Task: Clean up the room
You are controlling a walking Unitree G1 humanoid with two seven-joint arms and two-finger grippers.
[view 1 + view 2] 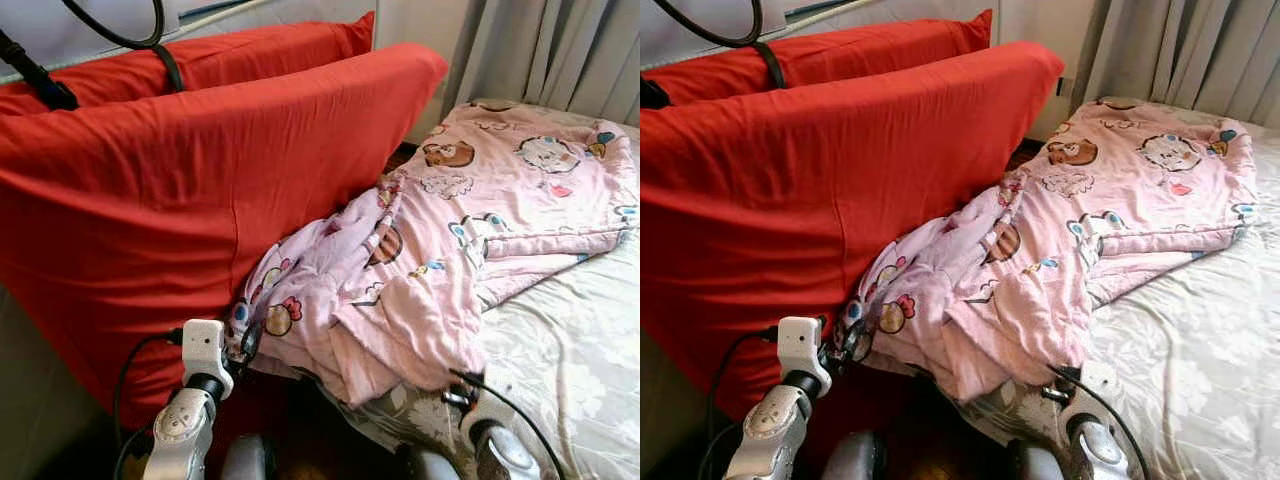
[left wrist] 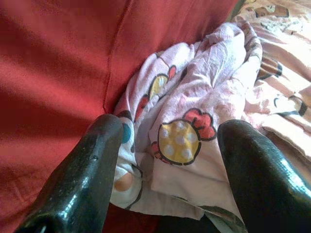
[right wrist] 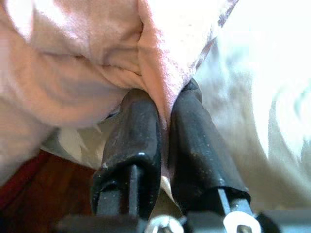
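The pink cartoon-printed quilt (image 1: 470,230) bunches over the near corner of the bed, hiding the right gripper's fingertips (image 3: 163,121) — its two black fingers vanish into a pinched fold. The two big red fabric cushions (image 1: 200,190) are cut off by the left edge, and the pale floral bedsheet (image 1: 570,350) runs off the right edge. Low beside the bed the dark floor (image 1: 310,445) is too shadowed to read — the left gripper's (image 2: 170,160) finger bases run out of the wrist view.

Left end effector (image 2: 167,160) fingers spread wide; right end effector (image 3: 164,127) fingers pinched together.
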